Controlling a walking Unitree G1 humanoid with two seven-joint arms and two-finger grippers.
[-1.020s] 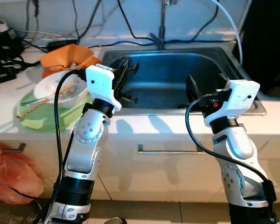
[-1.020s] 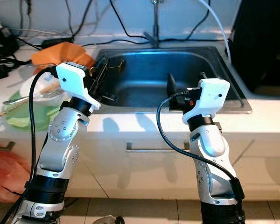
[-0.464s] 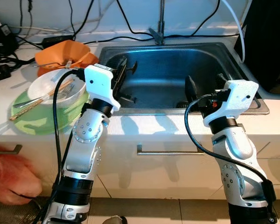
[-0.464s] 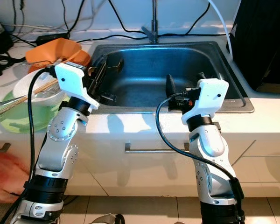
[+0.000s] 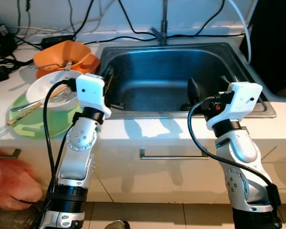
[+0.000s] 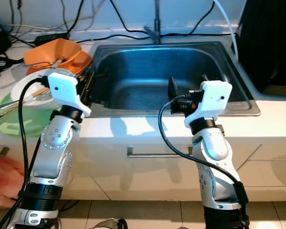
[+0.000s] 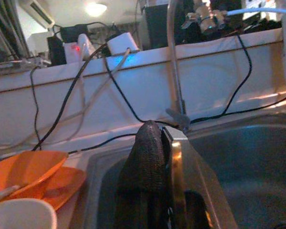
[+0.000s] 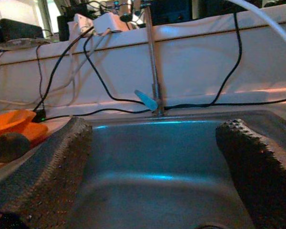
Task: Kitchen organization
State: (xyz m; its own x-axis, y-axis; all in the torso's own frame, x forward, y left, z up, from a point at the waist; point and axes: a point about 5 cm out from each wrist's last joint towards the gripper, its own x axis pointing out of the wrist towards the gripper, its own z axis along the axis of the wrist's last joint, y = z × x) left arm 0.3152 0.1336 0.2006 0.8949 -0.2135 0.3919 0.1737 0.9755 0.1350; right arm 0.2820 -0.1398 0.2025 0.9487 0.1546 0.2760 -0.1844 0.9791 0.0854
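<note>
Over the front edge of the steel sink (image 5: 238, 59) both arms are raised and only the left has anything in hand. Right gripper (image 5: 207, 93) sits at the sink's near rim, fingers spread wide, the right wrist view looking between them down into a bare basin with the faucet (image 8: 152, 62) behind. Left gripper (image 7: 155, 191) is at the sink's left front corner, fingers pressed together and pointing across the basin with a dark metal object between them.

Now the dishes: all piled on the counter to the left. A white bowl (image 5: 50, 93) with chopsticks (image 5: 35, 106) across it rests on a green plate (image 5: 31, 126), and an orange bowl (image 5: 62, 55) stands just behind, apparently with a utensil in it. Cables trail along the back wall.

So by my reading the organizing has barely begun: nothing lies in the sink and the stack looks untouched. Every dish is left to deal with, and the left gripper is the nearer one.
</note>
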